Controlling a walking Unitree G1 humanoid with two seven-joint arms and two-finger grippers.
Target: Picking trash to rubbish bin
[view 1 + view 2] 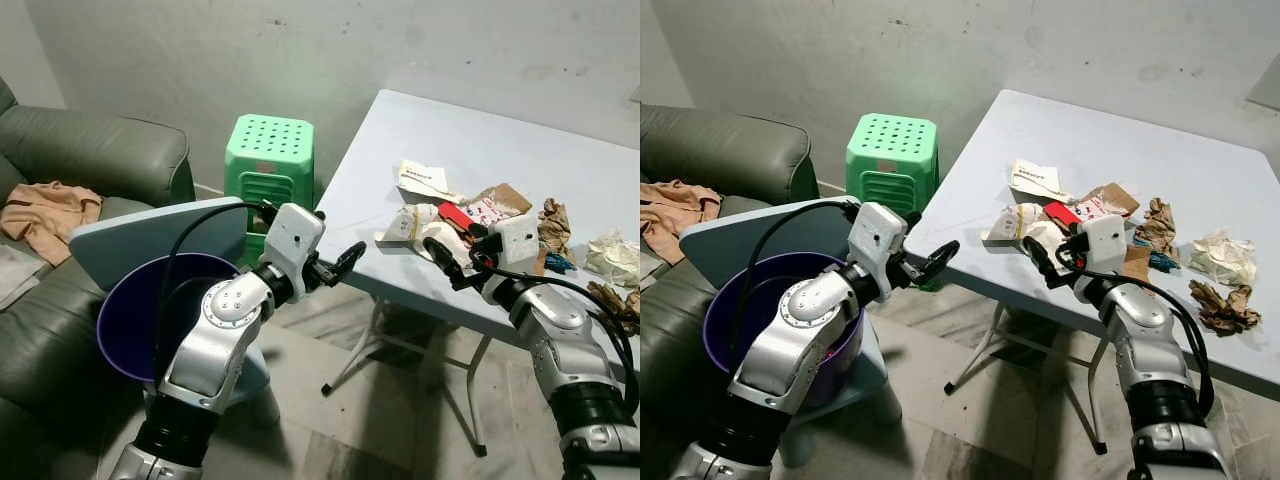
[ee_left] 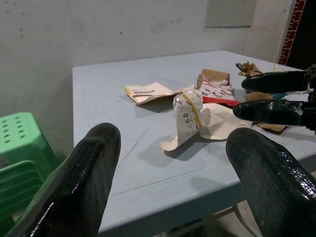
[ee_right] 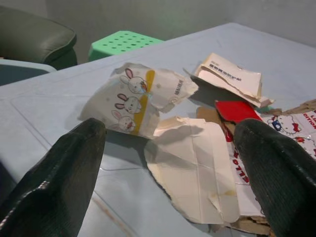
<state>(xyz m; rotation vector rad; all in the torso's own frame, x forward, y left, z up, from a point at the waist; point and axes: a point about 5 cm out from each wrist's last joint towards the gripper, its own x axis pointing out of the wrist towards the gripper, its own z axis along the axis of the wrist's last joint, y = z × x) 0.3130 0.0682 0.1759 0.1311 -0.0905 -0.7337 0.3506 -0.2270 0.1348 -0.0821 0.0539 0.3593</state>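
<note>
A two-armed humanoid robot is standing at the corner of one pale blue folding table (image 1: 480, 140), where a scatter of trash is lying near the front edge. The right end effector (image 1: 448, 258) is hovering just over that edge with its two black fingers spread apart and gripping nothing; in the right wrist view its fingers (image 3: 54, 173) are framing a torn white wrapper printed with rabbits (image 3: 131, 103) and a flattened cream carton piece (image 3: 197, 168) lying just beside it. The left end effector (image 1: 345, 262) is reaching toward the table's near corner from the side, fingers likewise parted and empty, short of the tabletop. Behind the wrapper, one printed paper slip (image 1: 424, 178), one red scrap (image 1: 456, 214) and one cartoon-printed cardboard box piece (image 1: 492, 205) are lying close together, partly overlapping. Further along the table, two clumps of crumpled brown paper (image 1: 1157, 222) (image 1: 1223, 307) and one crumpled white tissue (image 1: 1220, 255) are sitting apart from that cluster, with a small blue scrap (image 1: 1160, 262) beside the nearer brown clump. One purple rubbish bin (image 1: 735, 310) is standing open beside the robot's left arm, well apart from the trash, with a pale blue board (image 1: 150, 235) resting behind its rim. One green plastic stool (image 1: 268, 155) is standing between the table and a dark green sofa (image 1: 90, 150), on which one peach-coloured cloth (image 1: 45, 210) is lying crumpled.
</note>
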